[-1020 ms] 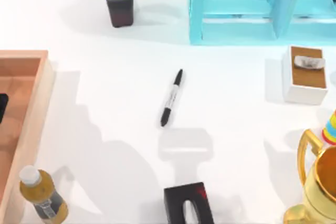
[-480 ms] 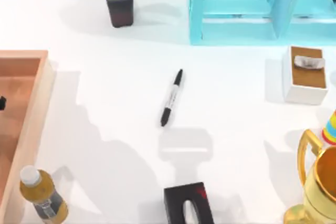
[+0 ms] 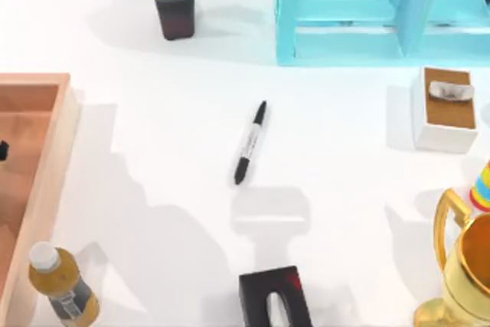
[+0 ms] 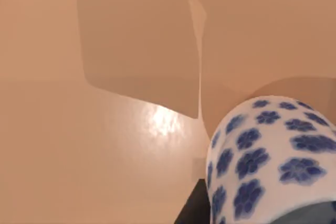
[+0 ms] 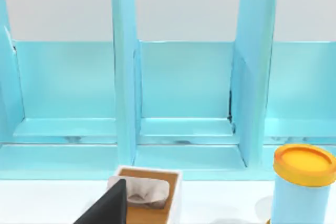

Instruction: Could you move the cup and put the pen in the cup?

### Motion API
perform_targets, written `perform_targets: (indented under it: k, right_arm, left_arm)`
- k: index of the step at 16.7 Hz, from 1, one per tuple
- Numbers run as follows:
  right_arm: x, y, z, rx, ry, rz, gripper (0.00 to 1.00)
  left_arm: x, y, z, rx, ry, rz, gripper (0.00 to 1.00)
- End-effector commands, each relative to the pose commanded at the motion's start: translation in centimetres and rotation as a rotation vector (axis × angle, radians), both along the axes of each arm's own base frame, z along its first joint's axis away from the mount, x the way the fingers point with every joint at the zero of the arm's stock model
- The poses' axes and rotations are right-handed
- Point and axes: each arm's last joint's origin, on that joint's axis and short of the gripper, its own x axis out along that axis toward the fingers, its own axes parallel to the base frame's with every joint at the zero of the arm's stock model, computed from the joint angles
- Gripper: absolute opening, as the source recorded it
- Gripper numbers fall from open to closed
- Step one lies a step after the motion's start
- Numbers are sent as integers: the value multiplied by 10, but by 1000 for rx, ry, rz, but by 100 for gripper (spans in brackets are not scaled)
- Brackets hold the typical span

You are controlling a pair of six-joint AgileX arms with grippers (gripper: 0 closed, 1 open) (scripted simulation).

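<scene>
Near edge of table, top view: black box point(image 3: 274, 296) at centre, amber bottle point(image 3: 61, 285) at left, gold trophy point(image 3: 459, 273) at right; none of these in play. Mid-table, left side: wooden tray point(image 3: 53, 124), with a dark part of the left gripper point(image 3: 3, 149) at the picture's left margin inside it. Left wrist view: cup point(image 4: 268, 156), white with blue flowers, close against the camera and over the tray floor. Grip state of the left gripper not determinable; hold on the cup unconfirmed. Centre of table: pen point(image 3: 250, 143) lying flat and alone, long axis slanted from near-left to far-right, well apart from the tray and to its right. Judged: cup sits with the left arm, staying over the tray, not carried rightward toward the pen. Right wrist view: dark wedge of the right gripper point(image 5: 105, 205) facing a tissue box point(image 5: 147, 192) and beyond it the blue shelf point(image 5: 184, 93); its grip state likewise not determinable. Far edge: plant pot point(image 3: 174, 1).
</scene>
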Motion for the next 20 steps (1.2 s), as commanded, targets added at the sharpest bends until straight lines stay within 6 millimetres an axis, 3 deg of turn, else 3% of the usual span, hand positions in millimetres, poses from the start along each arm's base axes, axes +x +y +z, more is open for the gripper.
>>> perform_targets:
  k: [8,12,15,20]
  right_arm:
    - [0,0,0,0,0,0,100]
    - [0,0,0,0,0,0,100]
    - [0,0,0,0,0,0,100]
    - [0,0,0,0,0,0,100]
  left_arm:
    - [3,-1,5,4,-17,7,0]
    - [22,-2,41,26,-125,93,0]
    - [33,-27,72,16,-128,128,0]
    - [19,-105,119,-2,-23,68,0]
